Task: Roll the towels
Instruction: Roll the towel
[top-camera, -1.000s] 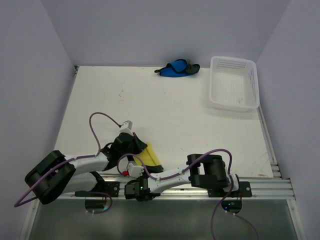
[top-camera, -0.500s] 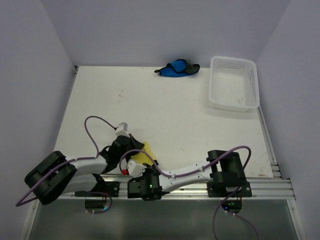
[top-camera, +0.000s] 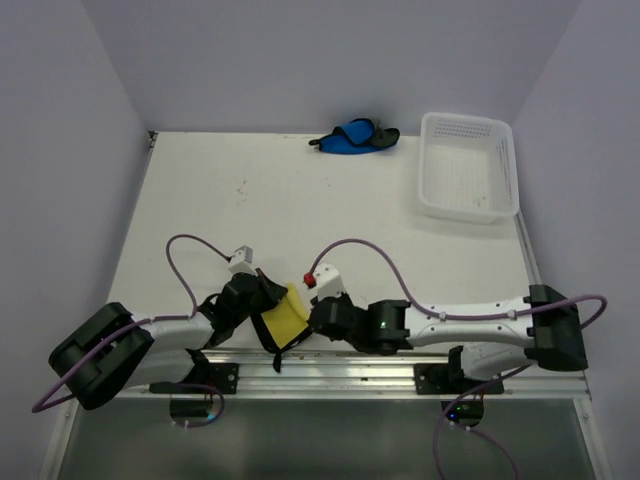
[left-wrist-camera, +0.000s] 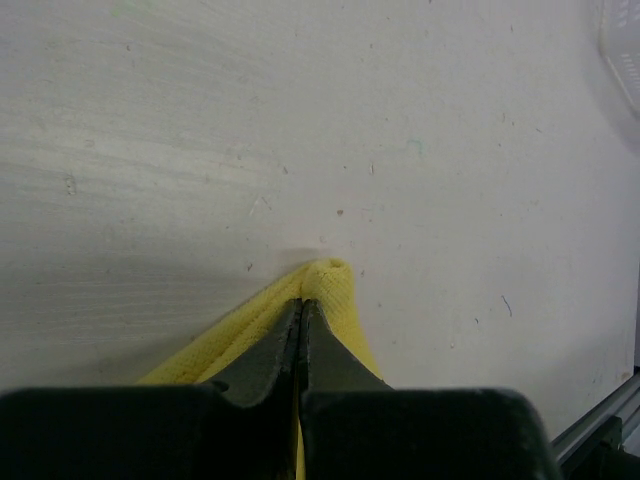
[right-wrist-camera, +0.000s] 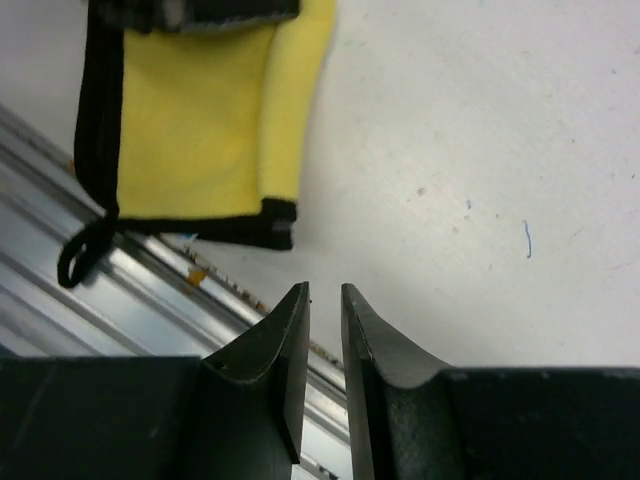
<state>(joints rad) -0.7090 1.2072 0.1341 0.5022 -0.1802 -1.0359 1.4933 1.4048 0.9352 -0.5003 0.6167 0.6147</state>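
Left gripper (left-wrist-camera: 300, 312) pinches the yellow towel (right-wrist-camera: 190, 140) at the near edge of the table (top-camera: 350, 230). The right gripper (right-wrist-camera: 325, 295), jaws slightly apart and empty, sits just beside it. It would do best to grip the free end squarely, then roll evenly. Blue towel (top-camera: 352, 137) lies at the far edge.

Bright yellow towel (top-camera: 285, 322) with black edging, blue towel (top-camera: 350, 137), white perforated basket (top-camera: 468, 211), off-white table (top-camera: 330, 220)

Table (top-camera: 330, 230): yellow towel (top-camera: 287, 320) near edge; blue towel (top-camera: 350, 137), basket (top-camera: 468, 213) far.
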